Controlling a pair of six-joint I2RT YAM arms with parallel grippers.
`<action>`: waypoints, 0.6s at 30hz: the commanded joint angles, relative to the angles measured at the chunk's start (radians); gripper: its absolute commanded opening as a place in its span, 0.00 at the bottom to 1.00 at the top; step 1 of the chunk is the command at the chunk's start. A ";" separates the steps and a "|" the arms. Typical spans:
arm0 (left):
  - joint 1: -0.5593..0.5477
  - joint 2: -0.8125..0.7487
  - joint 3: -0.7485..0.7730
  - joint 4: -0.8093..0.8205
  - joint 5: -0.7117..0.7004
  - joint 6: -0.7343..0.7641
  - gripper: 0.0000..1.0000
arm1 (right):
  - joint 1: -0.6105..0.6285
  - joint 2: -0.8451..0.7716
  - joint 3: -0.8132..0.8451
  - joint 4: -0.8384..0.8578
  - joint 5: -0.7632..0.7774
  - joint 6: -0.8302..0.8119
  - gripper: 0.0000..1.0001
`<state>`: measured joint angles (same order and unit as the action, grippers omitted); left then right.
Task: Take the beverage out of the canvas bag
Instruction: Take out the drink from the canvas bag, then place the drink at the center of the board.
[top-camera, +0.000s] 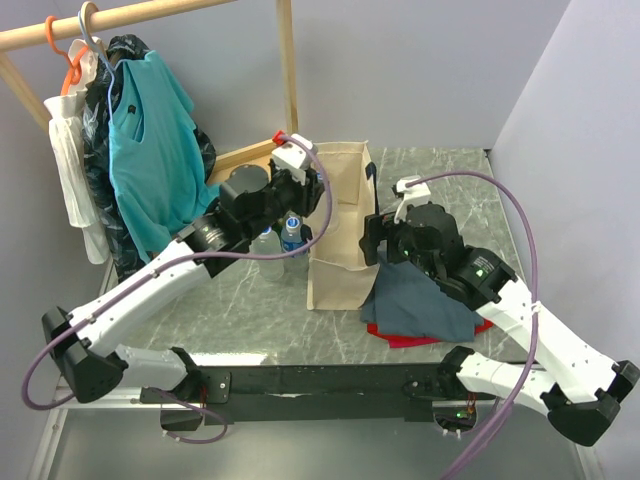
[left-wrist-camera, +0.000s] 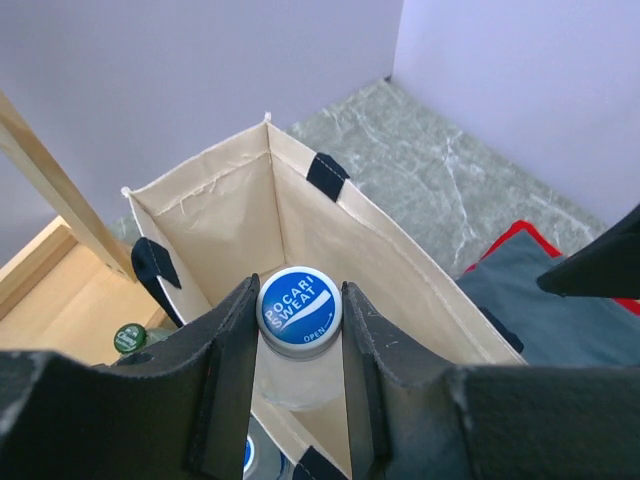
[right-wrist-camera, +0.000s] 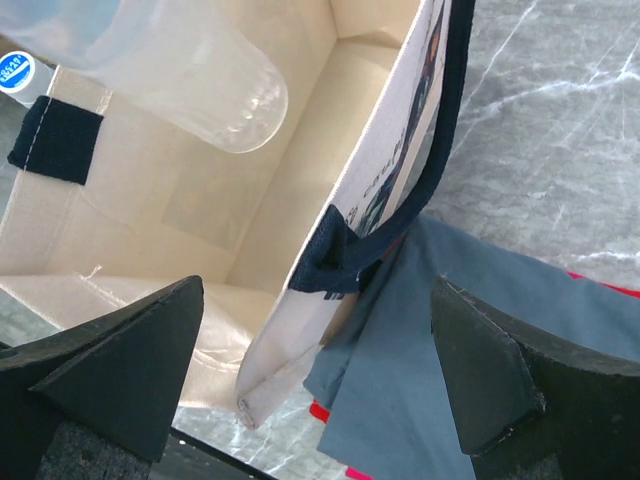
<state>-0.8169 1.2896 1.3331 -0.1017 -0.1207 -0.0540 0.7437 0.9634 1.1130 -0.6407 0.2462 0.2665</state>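
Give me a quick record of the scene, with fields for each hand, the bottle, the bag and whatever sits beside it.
left hand: shut on the bottle at its blue cap
right hand: open, astride the bag's side wall
bottle: clear, held up over the bag's inside
bag: upright, mouth open
cloth: grey-blue, beside the bag
other bottle: on the table outside the bag

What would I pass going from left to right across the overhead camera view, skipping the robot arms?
white garment → teal shirt → canvas bag → grey-blue cloth
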 joint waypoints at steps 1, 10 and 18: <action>0.001 -0.111 0.015 0.275 -0.020 -0.020 0.01 | 0.008 0.014 0.041 0.050 0.001 -0.016 1.00; 0.002 -0.159 0.020 0.300 0.013 -0.024 0.01 | 0.006 0.009 0.039 0.058 -0.002 -0.013 1.00; 0.001 -0.171 0.064 0.267 0.026 -0.009 0.01 | 0.006 0.006 0.039 0.062 -0.002 -0.009 1.00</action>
<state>-0.8169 1.1854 1.3132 -0.0231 -0.1120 -0.0677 0.7437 0.9806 1.1130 -0.6239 0.2398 0.2634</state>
